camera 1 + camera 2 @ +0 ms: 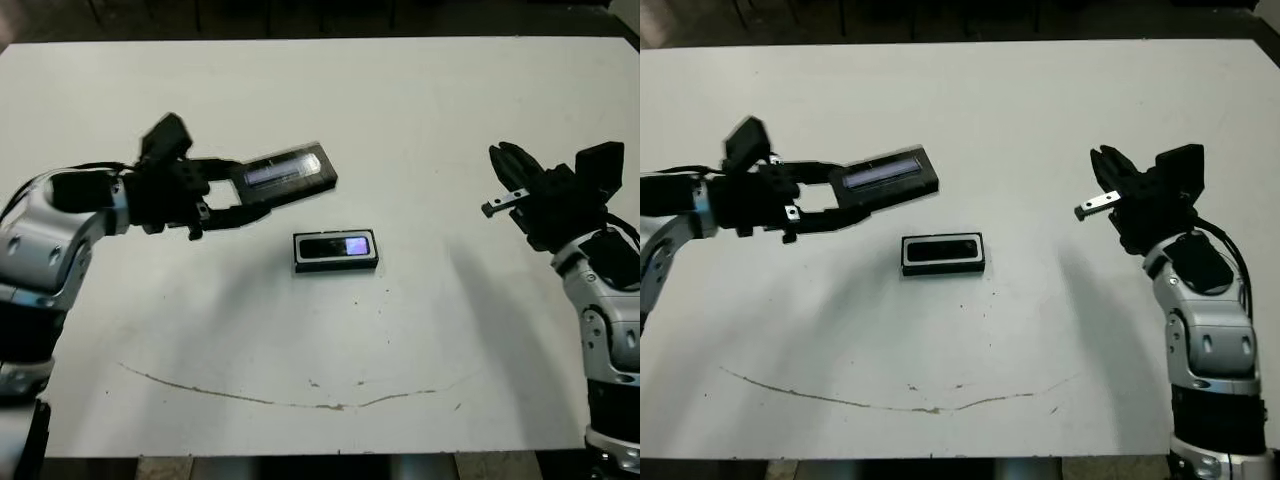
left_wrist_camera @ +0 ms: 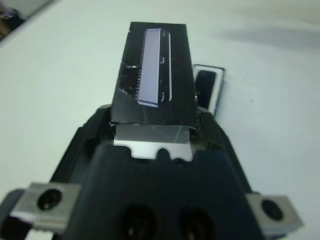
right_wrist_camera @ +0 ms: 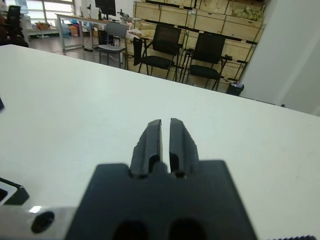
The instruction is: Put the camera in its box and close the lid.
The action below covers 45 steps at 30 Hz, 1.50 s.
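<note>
At the centre of the white table (image 1: pixel 400 110) lay the shallow black-walled, white-lined box (image 1: pixel 336 251), the slim black camera (image 1: pixel 338 247) with its pale bluish patch already seated inside. The left gripper (image 1: pixel 222 196) grasped one end of the flat black lid (image 1: pixel 288 172) with its glossy silvery strip, held above the table at about ten o'clock from the box. Closing well would mean squaring the lid's edges over the rim before lowering. The right gripper (image 3: pixel 165 145), fingers pressed together and empty, stood well apart at three o'clock.
</note>
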Each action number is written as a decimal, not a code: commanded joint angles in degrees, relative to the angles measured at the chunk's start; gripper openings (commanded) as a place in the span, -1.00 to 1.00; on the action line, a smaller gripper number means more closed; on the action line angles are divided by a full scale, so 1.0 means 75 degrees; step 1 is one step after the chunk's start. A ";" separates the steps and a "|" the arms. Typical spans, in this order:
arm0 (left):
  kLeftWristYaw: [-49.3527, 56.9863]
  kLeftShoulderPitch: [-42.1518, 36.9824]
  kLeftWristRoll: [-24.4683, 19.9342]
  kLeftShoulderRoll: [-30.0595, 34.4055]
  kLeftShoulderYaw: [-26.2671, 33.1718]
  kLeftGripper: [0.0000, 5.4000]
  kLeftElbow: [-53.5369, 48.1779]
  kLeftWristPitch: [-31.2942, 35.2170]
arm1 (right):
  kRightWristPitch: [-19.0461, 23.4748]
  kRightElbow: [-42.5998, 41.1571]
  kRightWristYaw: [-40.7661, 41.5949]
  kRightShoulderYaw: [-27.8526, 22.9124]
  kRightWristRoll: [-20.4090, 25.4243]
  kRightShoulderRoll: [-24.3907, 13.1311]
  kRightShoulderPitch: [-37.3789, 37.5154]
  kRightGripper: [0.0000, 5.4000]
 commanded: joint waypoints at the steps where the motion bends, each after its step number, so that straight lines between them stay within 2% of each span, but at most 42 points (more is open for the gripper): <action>1: -0.0341 -0.0371 0.0147 -0.0319 -0.0383 0.01 0.0707 -0.0095 | 0.0163 0.0050 -0.0048 -0.0037 -0.0040 -0.0147 0.0059 -1.00; 7: -0.0432 -0.0725 0.0281 -0.0909 -0.0736 0.01 0.1212 -0.0109 | 0.0537 -0.0227 -0.0192 0.0066 -0.0021 -0.0078 0.0164 -1.00; 16: -0.0386 -0.0725 0.0453 -0.1507 -0.1044 0.01 0.1185 -0.0076 | 0.0906 -0.0558 -0.0256 0.0335 -0.0109 -0.0124 0.0201 -1.00; 20: -0.0442 -0.0798 0.0614 -0.1448 -0.1243 0.01 0.1065 0.0110 | 0.0991 -0.0675 -0.0263 0.0409 -0.0141 -0.0123 0.0234 -1.00; 27: -0.0688 -0.0927 0.0964 -0.1287 -0.1449 0.01 0.1110 -0.0114 | 0.0798 -0.0712 -0.0245 0.0516 -0.0318 -0.0099 0.0278 -1.00; 34: -0.0754 -0.0971 0.1348 -0.1096 -0.1526 0.01 0.1052 -0.0416 | 0.1017 -0.0849 -0.0307 0.0514 -0.0318 -0.0039 0.0308 -1.00; 45: -0.0718 -0.1031 0.1578 -0.0914 -0.1493 0.01 0.1170 -0.0377 | 0.0908 -0.0847 -0.0324 0.0559 -0.0337 -0.0010 0.0401 -1.00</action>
